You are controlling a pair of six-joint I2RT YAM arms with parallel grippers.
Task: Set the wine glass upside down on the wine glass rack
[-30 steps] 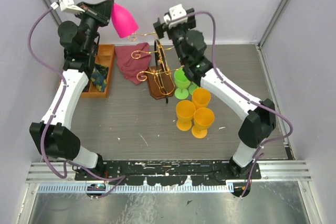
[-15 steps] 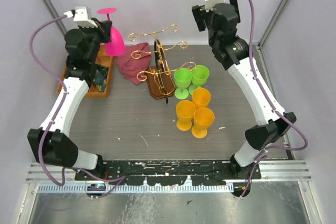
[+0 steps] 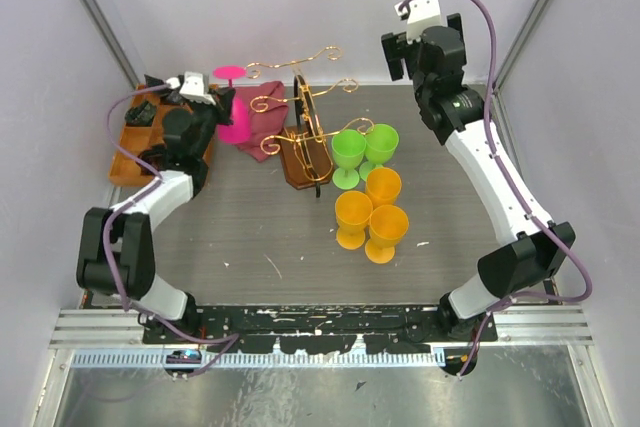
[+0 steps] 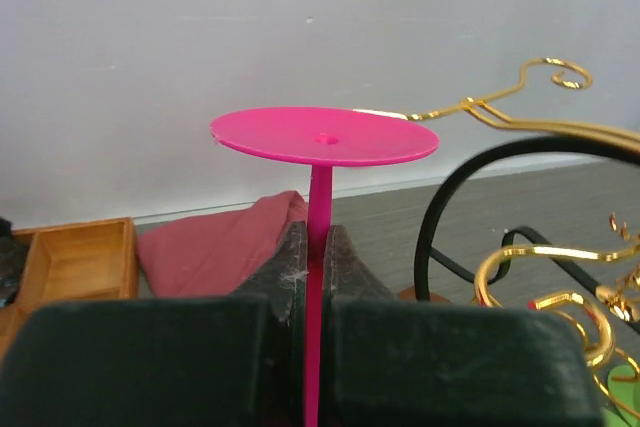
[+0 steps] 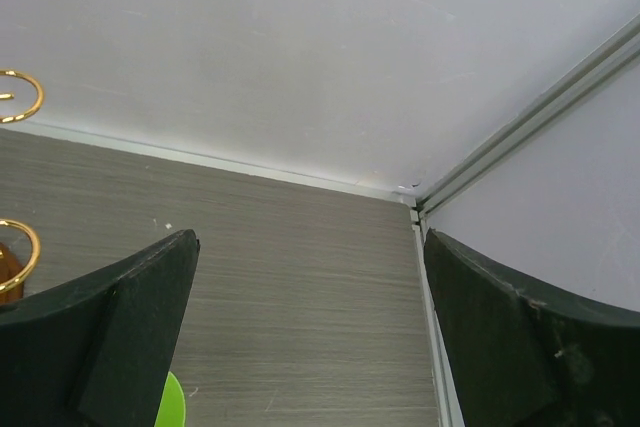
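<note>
Grey wood-grain tabletop (image 3: 260, 237): at 10 o'clock the left gripper (image 4: 318, 247) clamps the stem of the inverted pink wine glass (image 3: 237, 123), beside the gold wine glass rack (image 3: 303, 159), not on it. Right gripper (image 5: 310, 292) at 1 o'clock gapes, holding nothing. Orange compartment tray (image 3: 124, 159) at 9 o'clock holds a dark item (image 3: 143, 113).

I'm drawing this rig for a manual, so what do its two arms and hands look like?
Both the left arm and right arm have white link shells between bulky black joints, with a purple cable looping along each. A small white camera box sits at each wrist. The left hand and right hand have blunt, matte black fingers.
</note>
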